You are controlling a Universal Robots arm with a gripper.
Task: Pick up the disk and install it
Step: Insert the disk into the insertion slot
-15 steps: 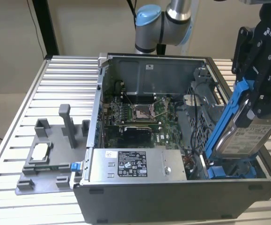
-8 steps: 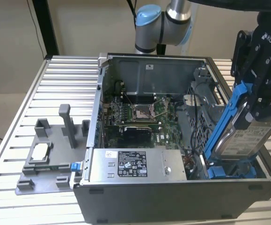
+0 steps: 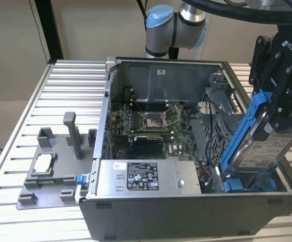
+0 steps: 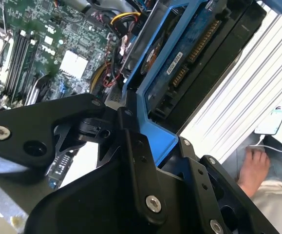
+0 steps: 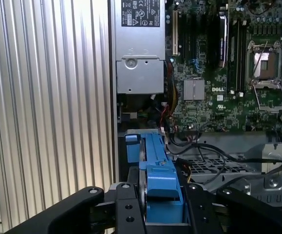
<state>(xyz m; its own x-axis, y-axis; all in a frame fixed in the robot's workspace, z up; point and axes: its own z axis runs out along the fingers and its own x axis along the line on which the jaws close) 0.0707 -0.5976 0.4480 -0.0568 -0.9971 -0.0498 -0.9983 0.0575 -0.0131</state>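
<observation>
Leaning steeply, the disk point(image 3: 269, 148), clenched by its blue carrier in the end effector point(image 3: 274, 121), has its lower end at the drive bay point(image 3: 251, 184) on the exterior view's right of the computer case point(image 3: 186, 206), where such a tilt could jam it against the bay walls or snag the cables point(image 5: 214, 146).

jaws — clamped either side of the blue-framed disk point(image 5: 156, 161) | green board point(image 5: 214, 97) beyond | ribbed table point(image 5: 48, 97) alongside

Black hand point(image 3: 274, 120), blue-capped silver arm point(image 3: 186, 31)
</observation>
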